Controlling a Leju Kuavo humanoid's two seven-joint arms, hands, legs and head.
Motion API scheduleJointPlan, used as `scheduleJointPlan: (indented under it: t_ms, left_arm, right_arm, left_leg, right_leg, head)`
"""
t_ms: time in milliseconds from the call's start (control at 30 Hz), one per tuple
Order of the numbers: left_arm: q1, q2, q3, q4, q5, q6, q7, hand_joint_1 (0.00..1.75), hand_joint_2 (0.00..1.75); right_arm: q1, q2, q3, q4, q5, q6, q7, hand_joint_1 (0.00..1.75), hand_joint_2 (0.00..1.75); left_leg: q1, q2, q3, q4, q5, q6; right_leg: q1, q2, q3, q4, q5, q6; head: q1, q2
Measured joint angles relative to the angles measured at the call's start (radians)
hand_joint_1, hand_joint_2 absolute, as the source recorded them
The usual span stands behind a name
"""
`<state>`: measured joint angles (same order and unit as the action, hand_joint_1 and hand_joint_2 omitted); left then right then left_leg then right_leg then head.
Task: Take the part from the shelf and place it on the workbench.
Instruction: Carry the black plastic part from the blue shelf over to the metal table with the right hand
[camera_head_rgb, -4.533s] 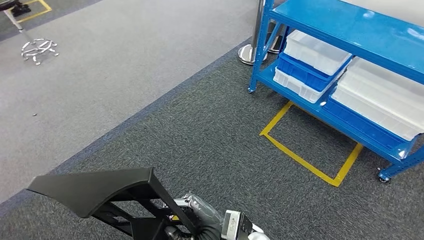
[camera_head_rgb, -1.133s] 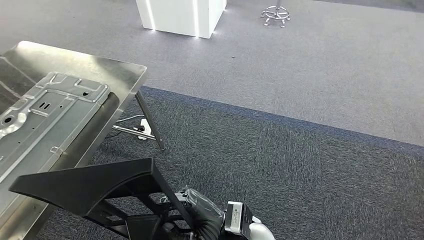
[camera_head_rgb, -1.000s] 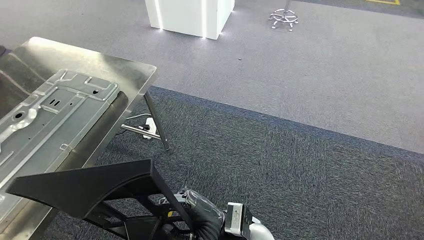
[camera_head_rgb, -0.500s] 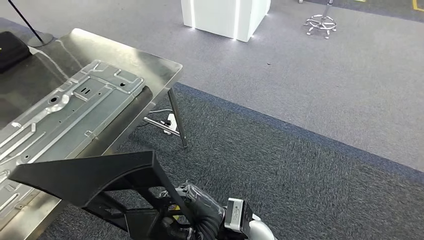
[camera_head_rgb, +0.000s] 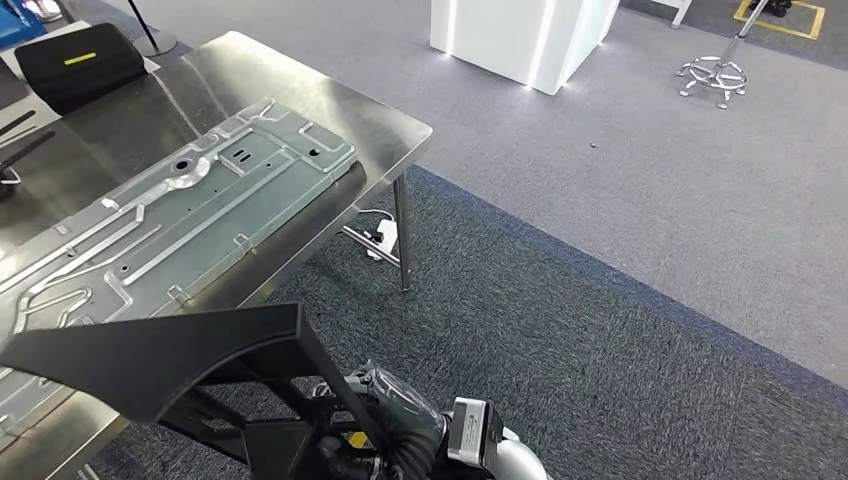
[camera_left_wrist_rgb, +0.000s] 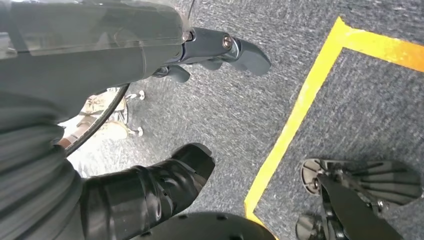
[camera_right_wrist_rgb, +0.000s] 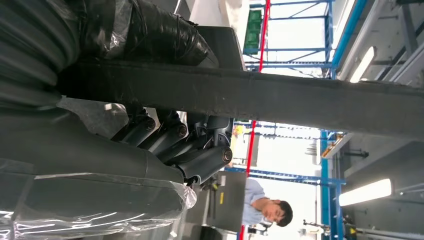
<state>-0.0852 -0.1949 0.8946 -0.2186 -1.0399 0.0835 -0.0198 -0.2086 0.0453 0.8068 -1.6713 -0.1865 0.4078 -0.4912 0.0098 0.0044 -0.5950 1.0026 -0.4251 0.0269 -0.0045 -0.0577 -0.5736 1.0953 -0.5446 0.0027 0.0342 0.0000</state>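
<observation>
I've swung round from the shelf, so the steel counter (camera_head_rgb: 400, 125) now sits near my black ribbed plastic part (camera_head_rgb: 160, 360), right hand (camera_head_rgb: 375, 425) fingers clamped on it, left hand (camera_left_wrist_rgb: 150, 55) fingers apart, ready to place.

right hand (camera_head_rgb: 385, 440) mostly behind black part (camera_head_rgb: 160, 355), workbench (camera_head_rgb: 390, 120) cropped left

The right hand (camera_right_wrist_rgb: 165, 135) has dark grey fingers (camera_right_wrist_rgb: 200, 167) with round silver pivot screws, under a grey ribbed cover wrapped in clear plastic film (crinkled). The left hand (camera_left_wrist_rgb: 165, 50) looks alike: thick glossy black thumb, grey shell, one silver screw.
</observation>
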Motion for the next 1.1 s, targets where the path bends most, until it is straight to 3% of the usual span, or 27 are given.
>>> scheduleJointPlan:
  t_ms: [67, 100, 133, 167, 200, 267, 333, 400, 433, 500, 567, 633, 667, 700, 767, 800, 867, 933, 1000, 1067, 1100]
  left_arm:
    - [-0.003, 0.000, 0.000, 0.000, 0.000, 0.000, 0.000, 0.00, 1.75]
    - [-0.004, 0.000, -0.001, 0.000, 0.000, 0.000, 0.000, 0.00, 1.75]
    - [-0.004, 0.000, -0.001, 0.000, 0.000, 0.000, 0.000, 0.00, 1.75]
    - [-0.004, 0.000, -0.001, 0.000, -0.001, -0.001, -0.001, 0.00, 1.75]
    - [-0.004, 0.000, -0.002, 0.000, -0.002, -0.001, -0.001, 0.00, 1.75]
    - [-0.005, -0.001, -0.005, 0.000, -0.003, -0.002, -0.001, 0.00, 1.75]
    - [-0.006, -0.002, -0.007, 0.000, -0.005, -0.003, 0.001, 0.00, 1.75]
    - [-0.004, -0.002, -0.007, 0.000, -0.007, -0.004, 0.004, 0.00, 1.75]
    - [-0.002, -0.002, -0.007, 0.000, -0.009, -0.005, 0.004, 0.00, 1.75]
    - [-0.001, -0.001, -0.007, 0.000, -0.011, -0.005, 0.005, 0.00, 1.75]
    - [-0.003, -0.001, -0.007, 0.000, -0.011, -0.005, 0.005, 0.00, 1.75]
    - [-0.002, -0.001, -0.008, 0.000, -0.011, -0.006, 0.005, 0.00, 1.75]
    - [-0.001, -0.001, -0.008, 0.000, -0.011, -0.006, 0.005, 0.00, 1.75]
    - [0.001, -0.001, -0.008, 0.000, -0.012, -0.006, 0.005, 0.00, 1.75]
    - [0.001, -0.001, -0.008, 0.000, -0.012, -0.006, 0.005, 0.00, 1.75]
    - [0.000, 0.000, -0.008, 0.000, -0.012, -0.006, 0.005, 0.00, 1.75]
    - [-0.001, 0.000, -0.008, 0.000, -0.012, -0.006, 0.004, 0.00, 1.75]
    - [0.000, 0.001, -0.008, 0.000, -0.013, -0.006, 0.004, 0.00, 1.75]
    - [-0.001, 0.002, -0.009, 0.000, -0.014, -0.007, 0.003, 0.00, 1.75]
    - [-0.005, 0.002, -0.009, 0.000, -0.014, -0.010, 0.002, 0.00, 1.75]
    - [-0.006, 0.002, -0.009, 0.000, -0.014, -0.012, 0.002, 0.00, 1.75]
  right_arm:
    - [0.001, -0.001, 0.000, -0.002, 0.000, 0.000, 0.000, 1.66, 1.75]
    - [0.003, -0.003, 0.000, -0.002, 0.000, 0.000, 0.001, 1.66, 1.75]
    - [0.004, -0.004, 0.000, -0.001, 0.000, 0.000, 0.001, 1.66, 1.75]
    - [0.004, -0.004, 0.000, -0.001, 0.000, 0.000, 0.001, 1.66, 1.75]
    - [0.004, -0.004, 0.000, -0.001, 0.000, 0.000, 0.001, 1.66, 1.75]
    - [0.004, -0.004, 0.000, -0.002, 0.000, 0.000, 0.001, 1.66, 1.75]
    - [0.003, -0.004, 0.000, -0.002, 0.000, 0.001, 0.001, 1.66, 1.75]
    - [0.002, -0.004, 0.000, -0.002, 0.000, 0.001, 0.001, 1.66, 1.75]
    - [0.001, -0.004, 0.000, -0.002, 0.000, 0.002, 0.001, 1.66, 1.75]
    - [0.000, -0.002, 0.000, -0.003, -0.001, 0.003, 0.001, 1.66, 1.75]
    - [0.000, 0.000, 0.000, -0.004, -0.001, 0.003, 0.001, 1.66, 1.75]
    - [0.001, -0.001, 0.000, -0.004, -0.001, 0.003, 0.001, 1.66, 1.75]
    - [0.001, -0.001, 0.000, -0.003, -0.001, 0.003, 0.001, 1.66, 1.75]
    - [0.001, -0.001, 0.000, -0.003, -0.001, 0.003, 0.001, 1.66, 1.75]
    - [0.001, 0.000, 0.000, -0.004, -0.001, 0.003, 0.001, 1.66, 1.75]
    - [0.001, 0.000, 0.000, -0.004, -0.001, 0.003, 0.001, 1.66, 1.75]
    - [0.000, 0.000, 0.000, -0.004, -0.002, 0.003, 0.001, 1.66, 1.75]
    - [-0.001, 0.000, 0.000, -0.005, -0.002, 0.004, 0.002, 1.66, 1.75]
    - [-0.002, 0.001, 0.000, -0.008, -0.004, 0.004, 0.001, 1.66, 1.75]
    - [0.000, -0.001, 0.000, -0.009, -0.006, 0.004, 0.001, 1.66, 1.75]
    - [0.001, -0.002, 0.000, -0.010, -0.007, 0.004, 0.001, 1.66, 1.75]
  left_leg:
    - [-0.002, -0.018, 0.000, 0.000, 0.000, 0.007]
    - [-0.003, -0.030, 0.000, 0.001, 0.000, 0.008]
    - [-0.004, -0.042, 0.000, 0.002, -0.001, 0.008]
    - [-0.004, -0.055, 0.000, 0.005, -0.001, 0.007]
    - [-0.005, -0.069, 0.000, 0.007, -0.002, 0.006]
    - [-0.005, -0.093, -0.002, 0.015, -0.005, 0.001]
    - [-0.005, -0.110, -0.007, 0.021, -0.007, -0.008]
    - [-0.002, -0.127, -0.011, 0.018, -0.006, -0.021]
    - [-0.001, -0.124, -0.013, 0.021, -0.008, -0.027]
    - [-0.003, -0.083, -0.036, 0.070, -0.040, -0.036]
    - [-0.001, -0.032, -0.093, 0.188, -0.100, -0.043]
    - [0.005, -0.016, -0.140, 0.281, -0.130, -0.051]
    - [0.008, -0.011, -0.139, 0.277, -0.117, -0.054]
    - [0.009, -0.004, -0.117, 0.235, -0.089, -0.055]
    - [0.008, 0.026, -0.044, 0.099, -0.028, -0.052]
    - [0.006, 0.040, -0.018, 0.050, -0.012, -0.046]
    - [-0.001, 0.047, -0.004, 0.018, -0.010, -0.033]
    - [0.000, 0.028, -0.002, 0.010, -0.007, -0.022]
    - [0.004, 0.009, 0.006, 0.000, -0.003, -0.009]
    - [0.005, -0.011, 0.007, -0.003, -0.001, -0.001]
    - [0.004, -0.022, 0.006, -0.002, -0.001, 0.002]
  right_leg:
    - [-0.002, 0.044, -0.063, 0.129, -0.061, 0.001]
    - [-0.002, 0.051, -0.094, 0.186, -0.078, 0.001]
    - [-0.002, 0.055, -0.113, 0.214, -0.077, 0.000]
    - [-0.002, 0.057, -0.113, 0.202, -0.055, -0.002]
    - [-0.002, 0.063, -0.096, 0.155, -0.018, -0.005]
    - [-0.002, 0.096, -0.040, 0.021, 0.050, -0.011]
    - [-0.001, 0.120, -0.012, -0.046, 0.070, -0.013]
    - [0.001, 0.109, -0.008, -0.054, 0.069, -0.018]
    - [0.000, 0.099, -0.004, -0.059, 0.072, -0.024]
    - [-0.003, 0.075, 0.005, -0.072, 0.078, -0.037]
    - [-0.001, 0.048, 0.007, -0.076, 0.077, -0.044]
    - [0.001, 0.021, 0.008, -0.075, 0.074, -0.045]
    - [0.001, 0.008, 0.009, -0.074, 0.072, -0.044]
    - [0.001, -0.003, 0.010, -0.073, 0.069, -0.041]
    - [0.003, -0.024, 0.016, -0.071, 0.061, -0.034]
    - [0.004, -0.032, 0.018, -0.070, 0.058, -0.029]
    - [0.007, -0.046, 0.022, -0.070, 0.054, -0.018]
    - [0.005, -0.054, 0.029, -0.070, 0.050, -0.006]
    - [0.001, -0.018, 0.017, -0.033, 0.021, 0.004]
    - [-0.003, 0.036, -0.040, 0.083, -0.038, 0.008]
    - [-0.003, 0.049, -0.077, 0.152, -0.064, 0.009]
  head:
    - [0.000, 0.000]
    - [0.000, 0.000]
    - [0.000, 0.000]
    - [0.000, 0.000]
    - [0.000, 0.000]
    - [0.000, 0.000]
    - [0.000, 0.000]
    - [0.000, 0.000]
    - [0.000, 0.000]
    - [-0.001, 0.000]
    - [-0.002, 0.000]
    - [-0.002, 0.000]
    - [-0.002, 0.000]
    - [-0.002, 0.000]
    - [-0.002, 0.000]
    - [-0.002, 0.000]
    - [-0.002, 0.000]
    - [-0.002, 0.000]
    - [-0.001, 0.000]
    - [0.000, 0.000]
    - [0.000, 0.000]
